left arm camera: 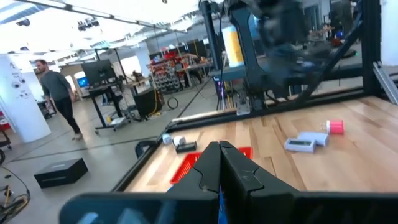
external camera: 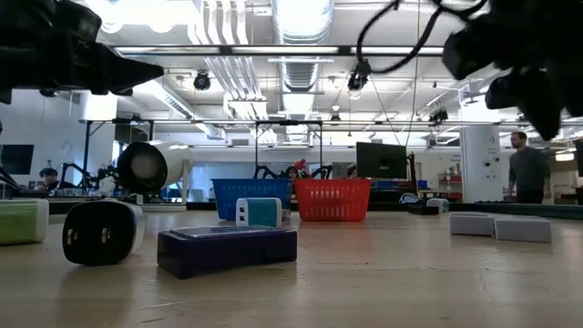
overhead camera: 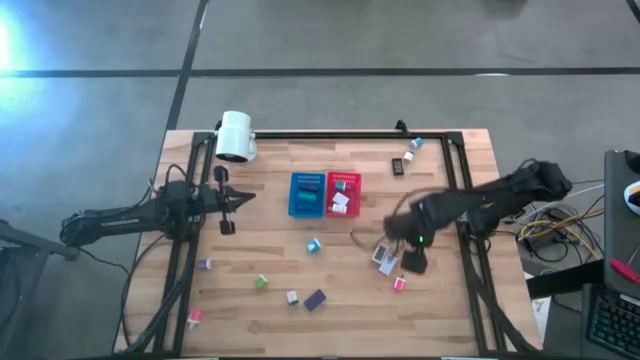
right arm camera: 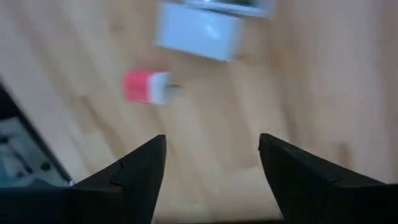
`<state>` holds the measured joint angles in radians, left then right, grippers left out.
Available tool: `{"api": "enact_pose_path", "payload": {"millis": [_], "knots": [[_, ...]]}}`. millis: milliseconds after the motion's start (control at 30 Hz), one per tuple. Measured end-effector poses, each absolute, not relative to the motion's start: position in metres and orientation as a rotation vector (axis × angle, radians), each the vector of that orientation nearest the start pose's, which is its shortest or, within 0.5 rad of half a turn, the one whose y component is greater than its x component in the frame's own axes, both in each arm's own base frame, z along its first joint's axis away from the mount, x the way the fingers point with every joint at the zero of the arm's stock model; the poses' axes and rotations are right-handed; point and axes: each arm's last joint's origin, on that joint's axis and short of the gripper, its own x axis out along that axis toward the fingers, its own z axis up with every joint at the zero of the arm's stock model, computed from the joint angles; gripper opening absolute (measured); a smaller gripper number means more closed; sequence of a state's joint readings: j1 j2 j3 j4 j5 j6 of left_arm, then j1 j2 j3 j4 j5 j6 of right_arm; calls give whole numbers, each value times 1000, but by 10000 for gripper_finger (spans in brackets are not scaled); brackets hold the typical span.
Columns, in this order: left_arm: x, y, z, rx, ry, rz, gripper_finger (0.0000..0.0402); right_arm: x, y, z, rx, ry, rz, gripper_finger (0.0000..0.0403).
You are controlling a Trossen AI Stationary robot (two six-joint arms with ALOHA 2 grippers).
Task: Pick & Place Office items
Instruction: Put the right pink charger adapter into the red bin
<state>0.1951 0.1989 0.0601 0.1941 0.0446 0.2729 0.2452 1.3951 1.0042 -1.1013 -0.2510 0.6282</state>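
**Right arm hangs over the small pieces right of the worktop's middle**

The right gripper (overhead camera: 413,262) is above the worktop (overhead camera: 270,320) on its right side, well in from the right edge. Its own camera shows the two fingers (right arm camera: 134,174) spread wide with bare wood between them and nothing held. Just ahead of them lie a pink piece (right arm camera: 146,86) and a white block (right arm camera: 199,31), both flat on the wood and apart from each other. From above, that pink piece (overhead camera: 400,284) sits just below the gripper, toward the front edge, and a grey-white block (overhead camera: 384,257) lies just beside the gripper on its left.

The left gripper (overhead camera: 232,200) waits over the left side of the worktop, pointing at the bins. Its fingers (left arm camera: 219,165) meet at the tips and hold nothing.

The blue bin (overhead camera: 306,194) and red bin (overhead camera: 342,193) stand touching side by side at the middle of the worktop, the red one with white pieces inside. A teal piece (overhead camera: 313,245) lies just in front of them. Nearer the front edge are a green piece (overhead camera: 261,283), a small white piece (overhead camera: 292,297) and a dark purple block (overhead camera: 315,299). A pale purple piece (overhead camera: 204,264) and another pink piece (overhead camera: 195,316) lie toward the front left corner. Two more small pieces (overhead camera: 408,155) sit near the back right corner. A white lamp (overhead camera: 235,136) lies at the back edge, left of centre.
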Motion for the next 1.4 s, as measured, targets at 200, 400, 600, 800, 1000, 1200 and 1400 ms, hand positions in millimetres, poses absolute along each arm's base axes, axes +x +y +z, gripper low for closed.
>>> {"api": "enact_pose_path", "payload": {"millis": [200,400,600,800,1000,1200,1400], "knots": [[107,20,189,312,-57,162,5,238,116,212,396,1487,114,282],[107,20,190,358,-67,165,5,250,127,193,348,1591,47,313],[107,20,191,360,-73,167,5,269,136,184,346,1625,32,328],[107,20,191,319,-76,166,5,282,145,173,317,1758,-59,329],[107,20,191,305,-77,166,5,290,156,165,277,1884,-129,329],[107,20,191,303,-77,166,5,296,160,157,252,1891,-130,329],[107,20,191,303,-77,165,5,287,156,149,239,1918,-156,329]]}}
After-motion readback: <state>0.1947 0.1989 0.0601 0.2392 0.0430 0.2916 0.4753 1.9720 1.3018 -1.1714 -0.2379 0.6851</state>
